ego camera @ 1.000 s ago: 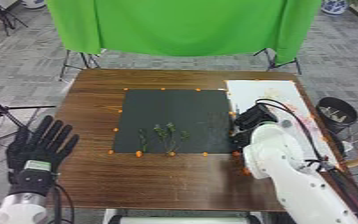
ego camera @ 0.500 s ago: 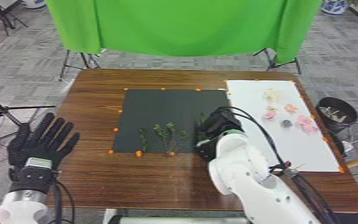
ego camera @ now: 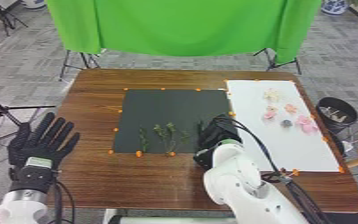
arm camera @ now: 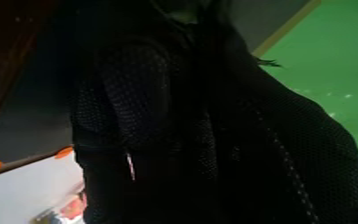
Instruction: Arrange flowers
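Right hand [ego camera: 216,134] low over the dark mat's near right corner

It's right at the seam where the mat [ego camera: 158,107] meets the white sheet [ego camera: 264,142]. How far open it is, or whether it grips anything, I can't tell. To its left, near the mat's front edge, green stems [ego camera: 170,136] lie side by side; beyond them the mat runs back toward the far side of the table [ego camera: 140,180]. To its right, well apart, pink and pale flowers [ego camera: 307,125] sit on the sheet, toward its far right part. Over by the table's left edge is the left hand [ego camera: 40,150], fingers straight and spread.

From the head view you get a bin [ego camera: 338,111] just off the right edge. Close up, the right wrist view has a feathery dark tip [arm camera: 269,62] poking out beside the glove, against green cloth [arm camera: 335,75], and flowers blurred past the other side.
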{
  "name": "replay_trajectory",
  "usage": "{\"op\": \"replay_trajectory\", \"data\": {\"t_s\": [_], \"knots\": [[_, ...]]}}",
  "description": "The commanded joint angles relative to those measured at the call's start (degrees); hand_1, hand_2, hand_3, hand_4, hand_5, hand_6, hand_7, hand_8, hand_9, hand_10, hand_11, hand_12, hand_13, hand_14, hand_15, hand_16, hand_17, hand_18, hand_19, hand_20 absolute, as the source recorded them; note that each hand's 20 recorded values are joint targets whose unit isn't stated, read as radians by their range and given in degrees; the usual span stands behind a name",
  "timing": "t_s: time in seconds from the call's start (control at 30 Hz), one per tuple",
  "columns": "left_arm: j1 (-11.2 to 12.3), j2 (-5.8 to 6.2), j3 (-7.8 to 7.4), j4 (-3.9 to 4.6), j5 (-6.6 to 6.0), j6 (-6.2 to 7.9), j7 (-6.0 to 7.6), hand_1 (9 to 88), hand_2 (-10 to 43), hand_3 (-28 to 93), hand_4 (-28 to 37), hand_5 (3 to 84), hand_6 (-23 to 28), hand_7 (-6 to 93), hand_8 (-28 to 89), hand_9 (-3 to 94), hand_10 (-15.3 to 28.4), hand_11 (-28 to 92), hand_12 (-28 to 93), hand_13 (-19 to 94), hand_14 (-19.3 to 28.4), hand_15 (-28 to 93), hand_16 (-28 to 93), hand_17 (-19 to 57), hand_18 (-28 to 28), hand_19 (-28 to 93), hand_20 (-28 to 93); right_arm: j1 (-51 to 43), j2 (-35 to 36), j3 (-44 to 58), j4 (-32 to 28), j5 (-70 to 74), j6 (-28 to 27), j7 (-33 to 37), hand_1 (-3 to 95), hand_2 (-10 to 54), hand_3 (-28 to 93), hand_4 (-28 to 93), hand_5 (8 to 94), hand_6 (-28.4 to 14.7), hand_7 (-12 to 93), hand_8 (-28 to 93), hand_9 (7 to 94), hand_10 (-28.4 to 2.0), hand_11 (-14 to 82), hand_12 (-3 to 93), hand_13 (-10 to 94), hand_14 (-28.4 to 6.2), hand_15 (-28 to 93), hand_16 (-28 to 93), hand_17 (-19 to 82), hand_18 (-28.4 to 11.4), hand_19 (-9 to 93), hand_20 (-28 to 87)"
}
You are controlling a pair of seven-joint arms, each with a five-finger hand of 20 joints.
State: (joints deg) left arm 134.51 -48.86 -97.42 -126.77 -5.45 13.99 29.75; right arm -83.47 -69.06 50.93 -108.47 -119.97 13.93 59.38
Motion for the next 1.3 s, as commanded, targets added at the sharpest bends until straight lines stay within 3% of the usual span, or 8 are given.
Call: {"op": "replay_trajectory", "data": {"t_s": [0.03, 0.2, 0.6, 0.73, 0.87, 0.97, 1.03, 1.3], "knots": [[0.75, 0.01, -0.18, -0.14, -0.88, -0.53, 0.78, 26.4, 13.3, 72, -28.3, 37.6, 9.7, 13.8, -9, 31.1, 16.2, 20, 11, 22, 16.2, 36, -7, -9.2, 15.3, 37, 8, -0.63, 0.98, 0.01, -0.46, -0.90, 0.57, -0.56, 51.8, -9.5, 80, -27, 64.8, -6.1, 34, 8, 76.3, -14.0, 16.4, 32.9, 79, -6.3, 52, 34, 36, -24.9, 83, 20], [0.85, -0.13, -0.27, -0.30, -0.79, -0.14, 0.83, 26.4, 12.9, 72, -28.3, 37.1, 9.7, 13.7, -9, 31.1, 16.2, 20, 11, 22, 16.1, 36, -7, -9.1, 15.3, 37, 8, -0.72, 1.57, -0.18, -1.18, -1.39, 0.27, -0.41, 47.9, -9.5, 83, -28, 63.6, -6.4, 29, -12, 71.1, -17.2, 23.7, 21.8, 78, -7.1, 54, 33, 36, -24.8, 83, 19], [1.39, -0.30, -0.54, -0.44, -0.69, -0.25, 1.39, 26.7, 12.5, 72, -28.3, 36.6, 9.7, 13.9, -9, 30.8, 16.2, 20, 11, 22, 16.2, 36, -7, -9.1, 15.2, 38, 8, -1.49, 3.99, 2.12, -3.87, -4.65, 2.12, 0.02, 42.2, -9.5, 84, -27, 61.5, -8.6, 21, -11, 66.9, -19.4, 20.0, 17.5, 78, -10.2, 58, 24, 36, -25.5, 83, 18], [1.55, -0.46, -0.59, -0.47, -0.44, -0.75, 1.61, 26.7, 12.6, 72, -28.3, 36.9, 9.7, 14.0, -9, 30.8, 16.1, 20, 11, 22, 16.2, 36, -7, -9.1, 15.2, 38, 8, -2.27, 7.12, 5.62, -4.65, -7.60, 4.90, -5.03, 41.9, -9.5, 83, -27, 60.5, -8.7, 20, -11, 66.0, -19.7, 19.5, 17.2, 77, -10.2, 59, 23, 36, -25.6, 84, 18], [1.67, -0.40, -0.20, -0.70, -0.19, -0.82, 2.12, 26.7, 12.7, 72, -28.3, 37.0, 9.7, 13.9, -9, 30.8, 16.0, 20, 11, 22, 16.2, 36, -7, -9.1, 15.2, 37, 8, -4.82, 10.78, 13.98, -5.85, -4.70, -2.17, -15.28, 43.4, -9.5, 83, -27, 60.1, -7.0, 22, -11, 65.6, -17.1, 20.6, 17.8, 75, -9.7, 62, 23, 34, -23.5, 83, 18], [1.04, -0.53, 0.82, -0.50, 0.16, -1.93, 1.10, 26.6, 12.7, 72, -28.3, 37.0, 9.6, 13.9, -9, 30.9, 16.0, 20, 11, 22, 16.2, 36, -7, -9.1, 15.2, 37, 8, -6.13, 13.27, 18.15, -5.81, -8.03, -9.28, -16.60, 45.1, -9.5, 82, -28, 58.8, -5.2, 24, -13, 62.5, -15.3, 19.6, 18.1, 71, -8.9, 63, 27, 32, -21.8, 80, 21], [0.84, -0.50, 1.28, -0.48, 0.51, -1.94, 1.61, 26.5, 12.8, 72, -28.3, 36.9, 9.6, 13.8, -9, 30.8, 16.0, 19, 11, 22, 16.1, 36, -7, -9.1, 15.2, 37, 8, -6.50, 14.74, 19.29, -5.36, -8.88, -11.13, -16.23, 46.6, -9.5, 81, -28, 56.7, -4.6, 23, -13, 60.0, -14.8, 18.1, 17.7, 69, -8.2, 62, 29, 31, -21.4, 78, 24], [0.69, -0.36, 0.20, -0.37, 3.36, -2.38, 1.23, 26.4, 12.9, 71, -28.3, 36.9, 9.6, 13.5, -9, 30.9, 15.9, 19, 11, 22, 16.2, 36, -7, -9.2, 15.2, 37, 8, -7.89, 16.63, 23.38, -3.99, -10.37, -18.20, -15.37, 49.1, -9.5, 79, -28, 52.7, -1.7, 19, -14, 54.8, -11.0, 11.3, 14.2, 68, -8.2, 56, 31, 30, -21.8, 76, 27]]}}
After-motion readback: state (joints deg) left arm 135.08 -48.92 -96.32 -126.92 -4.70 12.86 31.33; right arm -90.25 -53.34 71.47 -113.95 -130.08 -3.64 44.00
